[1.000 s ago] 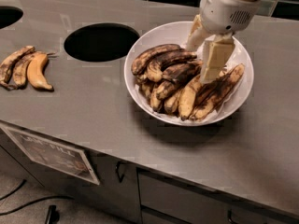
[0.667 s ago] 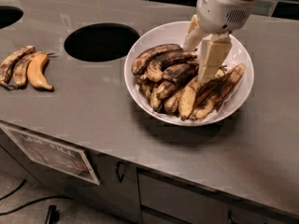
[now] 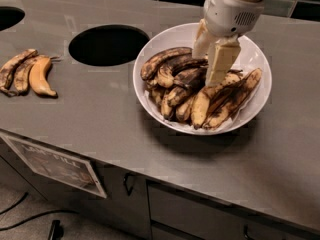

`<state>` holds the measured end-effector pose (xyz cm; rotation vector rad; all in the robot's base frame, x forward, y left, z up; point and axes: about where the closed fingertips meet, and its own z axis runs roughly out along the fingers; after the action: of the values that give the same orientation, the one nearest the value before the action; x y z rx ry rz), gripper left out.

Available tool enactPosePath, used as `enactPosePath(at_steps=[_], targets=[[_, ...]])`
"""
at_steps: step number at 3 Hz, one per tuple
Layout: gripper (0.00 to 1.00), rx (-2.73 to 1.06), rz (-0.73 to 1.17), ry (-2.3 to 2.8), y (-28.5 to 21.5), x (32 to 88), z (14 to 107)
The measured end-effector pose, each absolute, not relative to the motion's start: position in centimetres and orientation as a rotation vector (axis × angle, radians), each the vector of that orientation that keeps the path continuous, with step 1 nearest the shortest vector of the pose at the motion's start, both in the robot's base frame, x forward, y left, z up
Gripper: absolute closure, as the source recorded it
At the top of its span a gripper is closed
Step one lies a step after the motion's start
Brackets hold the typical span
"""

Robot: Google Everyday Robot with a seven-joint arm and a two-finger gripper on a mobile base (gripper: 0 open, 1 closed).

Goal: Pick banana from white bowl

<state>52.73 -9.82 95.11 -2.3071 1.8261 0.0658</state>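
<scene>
The gripper (image 3: pixel 206 70) hangs over the middle of the white bowl (image 3: pixel 256 59), its wrist coming in from the 12 o'clock side and its fingers pointing down into the heap. The jaws stand spread, one finger toward 11 o'clock and the other toward 5 o'clock, apparently so they can straddle the banana (image 3: pixel 192 77). That fruit, the darkest one, lies near the top of the pile at the bowl's centre, crosswise between the fingers. Nothing looks pinched, so the grasp seems not yet made. The yellower bananas (image 3: pixel 227 99) crowd in from 4 o'clock, leaving little room for a finger. Three loose bananas (image 3: pixel 27 74) lie well apart at 9 o'clock, beyond a round hole (image 3: pixel 107 45) in the counter (image 3: pixel 100 124).
</scene>
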Motion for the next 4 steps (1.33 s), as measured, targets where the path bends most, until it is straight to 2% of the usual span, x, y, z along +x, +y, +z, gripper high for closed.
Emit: enactPosePath(at_steps=[4], targets=[[0.41, -2.345, 0.111, 1.818, -9.0, 53.1, 93.5]])
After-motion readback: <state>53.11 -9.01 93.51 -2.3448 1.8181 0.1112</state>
